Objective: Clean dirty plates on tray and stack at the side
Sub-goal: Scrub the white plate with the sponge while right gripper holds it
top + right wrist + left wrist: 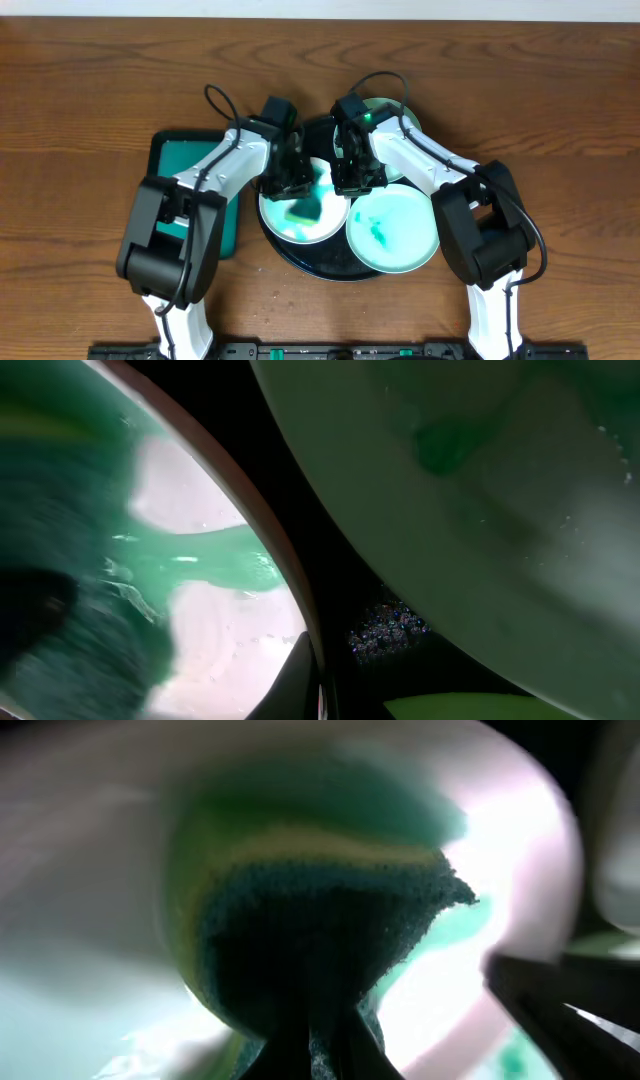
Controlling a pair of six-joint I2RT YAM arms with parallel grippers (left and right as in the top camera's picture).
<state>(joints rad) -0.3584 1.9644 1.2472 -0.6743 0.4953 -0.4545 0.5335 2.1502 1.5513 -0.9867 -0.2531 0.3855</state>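
Note:
On the black tray (318,266) lie a white plate (283,228) smeared green, a mint green plate (395,232) with a green smear at the front right, and another mint plate (392,112) at the back, half hidden by my right arm. My left gripper (297,188) (318,1050) is shut on a teal and yellow sponge (303,212) (330,920), which presses on the white plate (80,870). My right gripper (352,183) (318,695) is shut on the white plate's (230,640) right rim. A mint plate (480,510) fills the right wrist view's upper right.
A rectangular teal tray (178,158) lies left of the black tray, partly under my left arm. Brown wooden table (90,90) surrounds everything. Soap bubbles (392,628) sit on the black tray (350,550) between the plates.

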